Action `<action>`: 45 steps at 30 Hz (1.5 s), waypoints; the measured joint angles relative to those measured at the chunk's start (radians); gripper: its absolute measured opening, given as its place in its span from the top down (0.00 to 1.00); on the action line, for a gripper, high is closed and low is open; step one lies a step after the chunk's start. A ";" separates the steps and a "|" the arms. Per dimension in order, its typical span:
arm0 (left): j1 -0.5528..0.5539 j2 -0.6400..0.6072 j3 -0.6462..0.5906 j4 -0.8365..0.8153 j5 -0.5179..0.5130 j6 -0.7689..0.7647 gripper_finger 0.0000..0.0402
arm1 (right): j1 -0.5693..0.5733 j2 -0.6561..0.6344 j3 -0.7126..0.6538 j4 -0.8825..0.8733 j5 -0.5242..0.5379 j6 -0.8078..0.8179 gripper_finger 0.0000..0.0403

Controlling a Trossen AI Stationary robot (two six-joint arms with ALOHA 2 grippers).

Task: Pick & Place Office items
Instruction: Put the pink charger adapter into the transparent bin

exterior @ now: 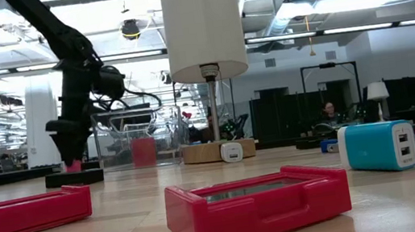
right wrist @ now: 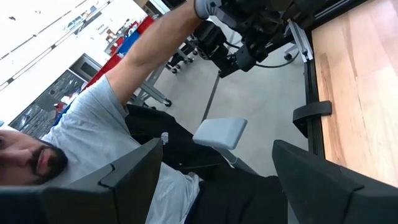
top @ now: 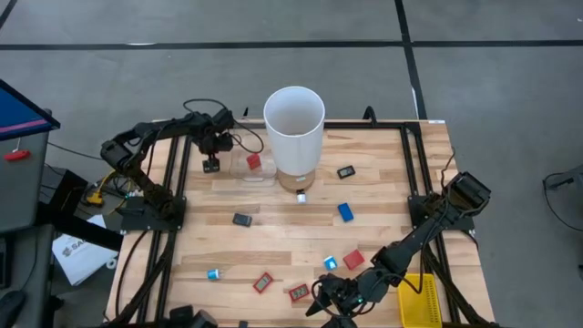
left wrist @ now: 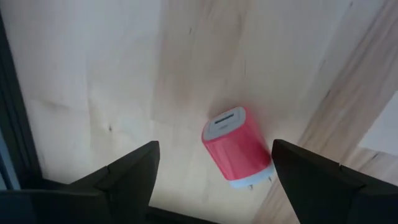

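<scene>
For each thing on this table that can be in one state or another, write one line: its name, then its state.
left gripper: open, hanging over a red charger.
right gripper: open, at the table's near edge, holding nothing.
red charger: lying on its side, loose on the wood.
white cylinder: upright, open at the top.
yellow basket: on the table by the right arm.

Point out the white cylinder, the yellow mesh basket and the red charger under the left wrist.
white cylinder (top: pixel 293 137), high view, outer wall.
yellow mesh basket (top: pixel 421 299), high view, mesh floor.
red charger (left wrist: pixel 236 147), left wrist view, red body.
</scene>
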 joint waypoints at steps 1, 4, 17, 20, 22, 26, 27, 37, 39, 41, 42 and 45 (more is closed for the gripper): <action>0.000 0.000 -0.006 0.000 0.004 -0.011 0.24 | 0.000 0.000 0.000 -0.001 0.000 0.000 0.26; 0.000 0.006 -0.029 0.023 0.010 -0.037 0.24 | 0.000 0.000 0.000 -0.003 0.000 0.000 0.26; 0.003 0.017 -0.050 0.140 -0.058 -0.122 0.41 | 0.000 0.000 0.000 -0.003 0.000 0.011 0.26; 0.001 0.017 -0.027 0.108 -0.052 -0.129 0.50 | 0.000 0.000 0.000 -0.003 0.000 0.012 0.26; 0.000 0.017 -0.017 0.071 -0.030 -0.145 0.57 | -0.002 0.000 0.000 -0.003 -0.001 0.017 0.26; 0.000 0.016 -0.016 0.042 -0.023 -0.152 0.74 | -0.002 0.000 0.000 -0.003 -0.001 0.018 0.26; 0.000 0.014 -0.016 0.046 -0.024 -0.172 0.78 | -0.002 0.000 0.000 -0.003 -0.001 0.018 0.26; -0.007 0.007 -0.003 0.026 -0.016 -0.435 0.67 | -0.012 0.000 0.000 -0.003 -0.005 0.018 0.26; -0.007 0.007 -0.003 0.003 -0.016 -0.518 0.58 | -0.018 0.000 0.000 -0.003 -0.008 0.018 0.26; -0.006 0.007 -0.003 -0.018 -0.016 -0.578 0.48 | -0.021 0.000 0.000 -0.003 -0.008 0.019 0.26; -0.006 0.007 -0.003 -0.019 -0.016 -0.603 0.43 | -0.022 0.000 0.000 -0.003 -0.009 0.018 0.26; -0.006 -0.004 -0.003 -0.018 -0.017 -0.660 0.31 | -0.023 0.000 0.000 -0.003 -0.009 0.018 0.26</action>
